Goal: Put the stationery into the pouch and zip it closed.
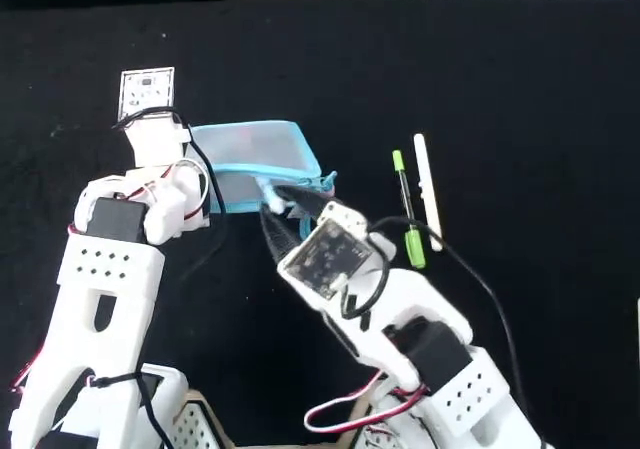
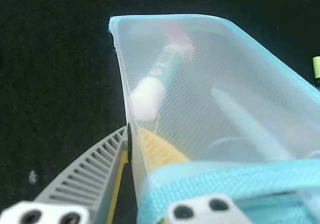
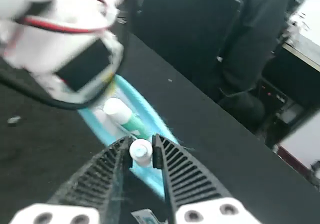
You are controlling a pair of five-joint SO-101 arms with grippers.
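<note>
The translucent pouch with teal trim lies at mid-table, its zip edge toward the arms. My left gripper is shut on the pouch's left end; close up, the pouch holds a green marker and a pale pen, pinched at my left gripper. My right gripper is shut on a white-capped pen at the pouch's open edge. Seen from its wrist, the right gripper clamps that pen just above the teal pouch. A green pen and a white pen lie right of the pouch.
A printed marker card sits on the left arm's wrist. The black tablecloth stretches open to the right and back. A black cable trails off the right arm near the two pens.
</note>
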